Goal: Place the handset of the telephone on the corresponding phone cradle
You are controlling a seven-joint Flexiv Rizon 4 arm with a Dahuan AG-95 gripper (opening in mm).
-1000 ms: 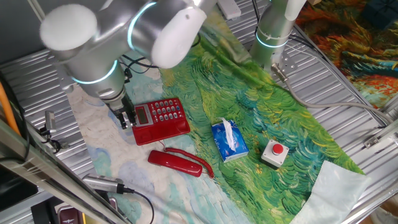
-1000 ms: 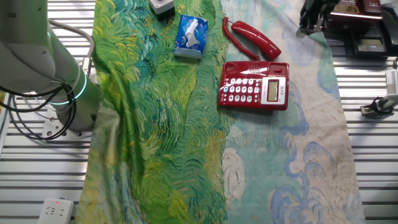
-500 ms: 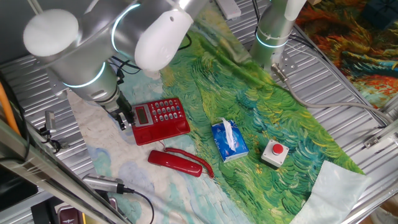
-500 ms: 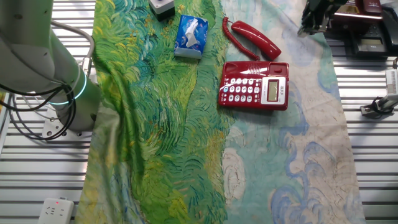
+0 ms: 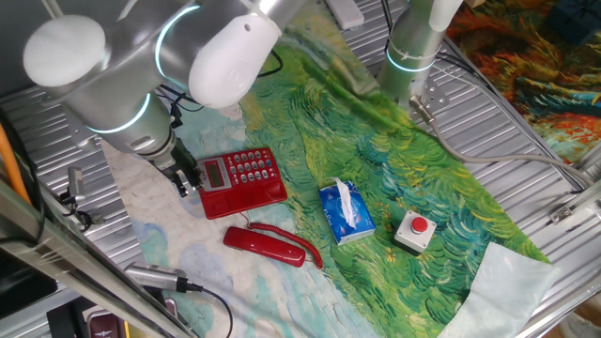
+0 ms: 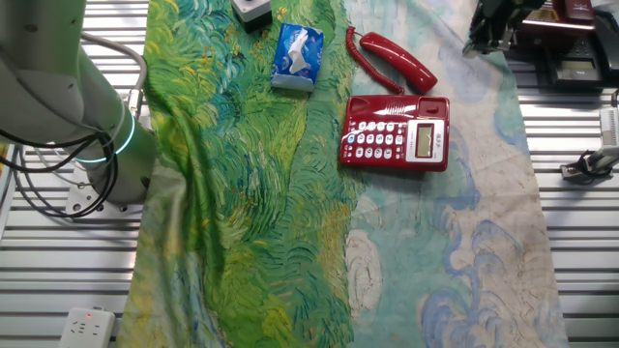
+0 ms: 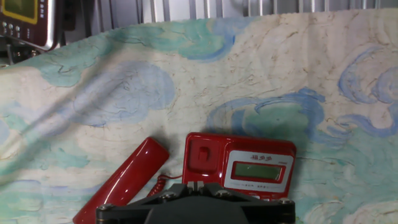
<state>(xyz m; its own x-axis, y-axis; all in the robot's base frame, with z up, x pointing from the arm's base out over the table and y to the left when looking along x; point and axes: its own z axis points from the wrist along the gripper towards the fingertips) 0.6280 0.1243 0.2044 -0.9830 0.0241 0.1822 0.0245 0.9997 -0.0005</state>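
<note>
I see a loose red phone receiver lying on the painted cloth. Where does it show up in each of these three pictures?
One fixed view: the handset lies lower centre, in front of the telephone.
The other fixed view: the handset is at top centre-right, beyond the telephone.
Hand view: one end of the handset shows at bottom left, beside the telephone.
Shared landmark: the telephone's grey display.

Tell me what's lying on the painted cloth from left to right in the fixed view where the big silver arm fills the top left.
Red telephone → red handset → blue tissue pack → small grey box with a red button.
</note>
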